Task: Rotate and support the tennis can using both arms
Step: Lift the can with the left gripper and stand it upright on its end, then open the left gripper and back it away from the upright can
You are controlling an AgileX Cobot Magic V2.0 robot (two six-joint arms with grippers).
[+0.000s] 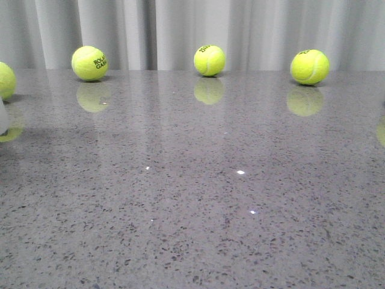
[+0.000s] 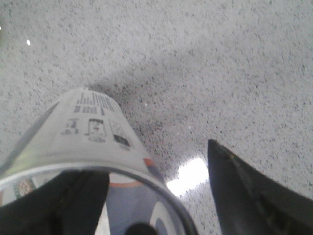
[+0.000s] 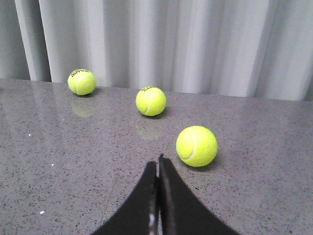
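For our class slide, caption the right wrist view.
Shut right gripper above the speckled grey table, three tennis balls ahead.

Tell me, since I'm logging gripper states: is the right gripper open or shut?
Shut. In the right wrist view the right gripper has its two dark fingers pressed together with nothing between them, above the grey table.

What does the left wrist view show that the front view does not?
Only the left wrist view shows the tennis can up close, with one finger of the open left gripper inside its open mouth and the other outside, apart from it. Only the front view shows tennis balls along the back edge, the curtain behind them. Both show the grey speckled table.
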